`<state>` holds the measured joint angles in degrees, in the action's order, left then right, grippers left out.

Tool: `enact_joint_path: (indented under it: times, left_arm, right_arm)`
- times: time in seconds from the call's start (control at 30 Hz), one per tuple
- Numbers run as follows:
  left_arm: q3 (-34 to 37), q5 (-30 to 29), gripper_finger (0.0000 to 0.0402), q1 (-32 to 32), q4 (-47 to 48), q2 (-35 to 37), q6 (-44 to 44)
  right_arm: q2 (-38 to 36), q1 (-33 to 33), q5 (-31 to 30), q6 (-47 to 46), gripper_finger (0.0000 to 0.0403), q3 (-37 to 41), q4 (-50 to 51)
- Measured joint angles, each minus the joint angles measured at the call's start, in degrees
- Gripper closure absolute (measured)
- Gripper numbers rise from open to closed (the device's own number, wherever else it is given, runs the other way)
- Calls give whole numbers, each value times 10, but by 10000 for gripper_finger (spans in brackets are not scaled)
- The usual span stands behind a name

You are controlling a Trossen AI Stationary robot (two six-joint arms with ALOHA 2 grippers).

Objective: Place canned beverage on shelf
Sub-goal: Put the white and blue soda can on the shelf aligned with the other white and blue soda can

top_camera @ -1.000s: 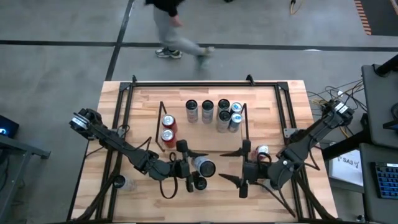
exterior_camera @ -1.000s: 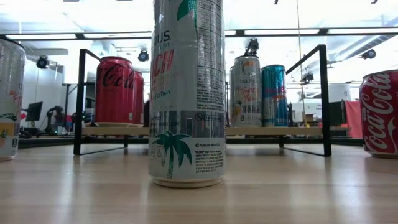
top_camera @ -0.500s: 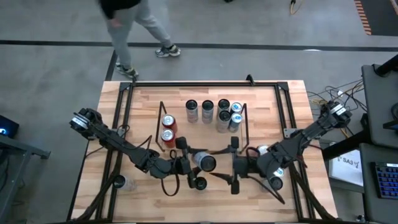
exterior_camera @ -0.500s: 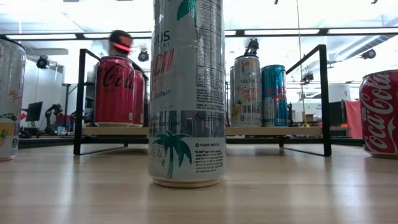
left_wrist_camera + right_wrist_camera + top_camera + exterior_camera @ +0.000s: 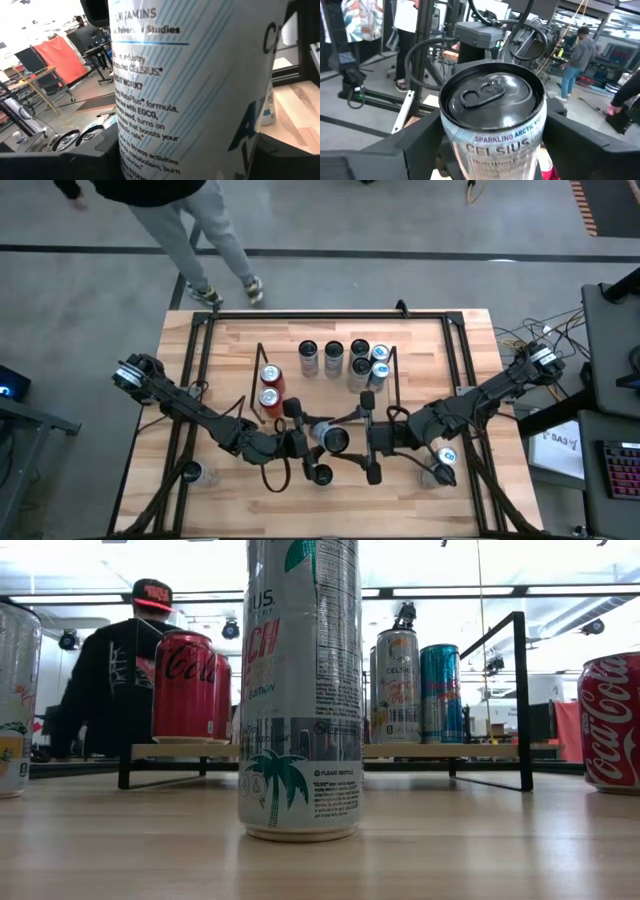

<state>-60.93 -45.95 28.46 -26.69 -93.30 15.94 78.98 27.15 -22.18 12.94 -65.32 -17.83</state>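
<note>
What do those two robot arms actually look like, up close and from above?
Both are dark, slim, jointed arms. The left arm and right arm each carry a lighter grey fitting near the base and black cables looping near the wrist. The left end effector and right end effector end in two flat black fingers.

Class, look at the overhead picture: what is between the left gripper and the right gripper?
One upright can is held in the air there by the left gripper, seen in the high view, in front of the shelf. The left gripper and right gripper flank it.
</note>
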Motion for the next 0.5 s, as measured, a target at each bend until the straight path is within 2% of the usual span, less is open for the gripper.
enact_joint_path:
  times: [0.2,0.37,0.5]
  left_arm:
    - [0,0,174,-5,-3,0,-1]
    - [0,-1,174,-6,-3,0,-2]
    - [0,-1,144,-6,-3,0,-5]
  right_arm:
    - [0,-10,5,25,109,0,-9]
    - [0,-16,5,34,138,0,-9]
    - [0,-17,5,32,156,0,-9]
